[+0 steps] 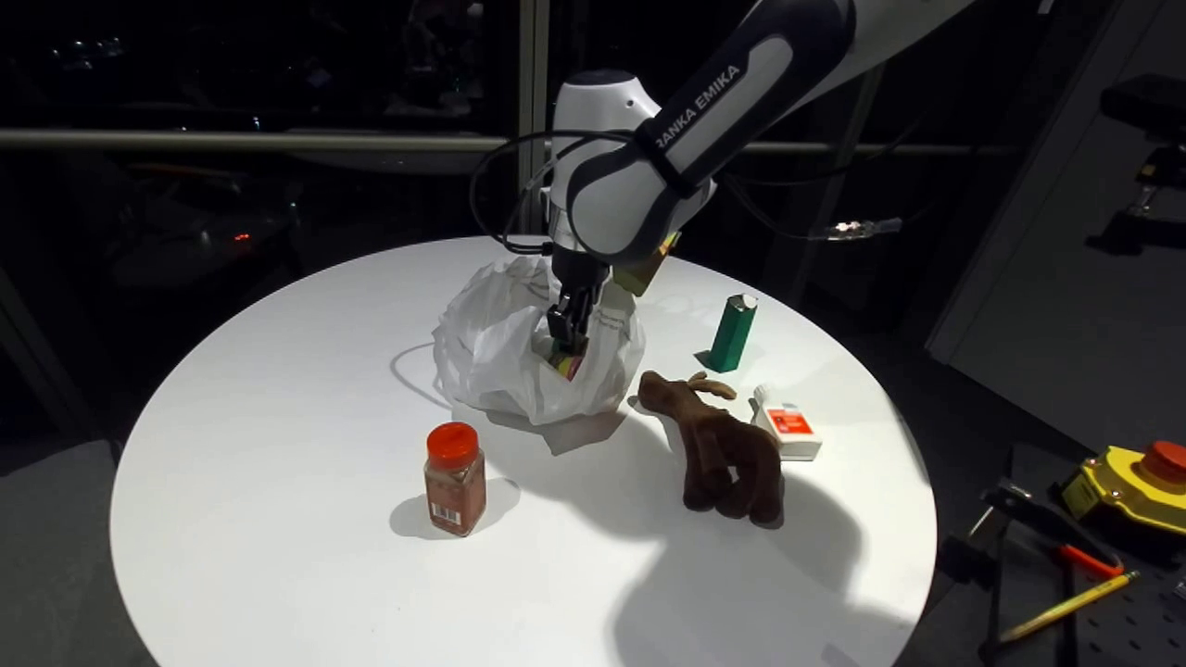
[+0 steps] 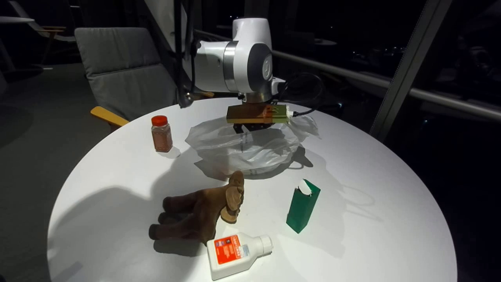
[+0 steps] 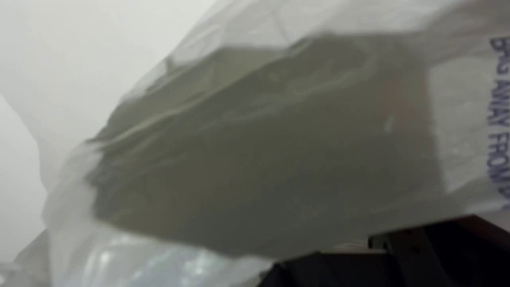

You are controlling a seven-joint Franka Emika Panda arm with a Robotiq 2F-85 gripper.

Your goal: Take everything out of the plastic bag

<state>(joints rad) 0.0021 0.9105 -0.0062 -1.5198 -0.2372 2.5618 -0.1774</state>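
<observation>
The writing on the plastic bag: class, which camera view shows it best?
The wrist view: there the writing is large, with AWAY FROM readable. In both exterior views, writing on the plastic bag is too small to read.

Near-darkness is being recorded beyond the bright white table (image 1: 278, 574) in both exterior views; twin shadows are being cast by the red-capped jar (image 1: 456, 491). In wrist view, plastic bag (image 3: 458, 119) is being shown blurred, glare-flecked.
</observation>
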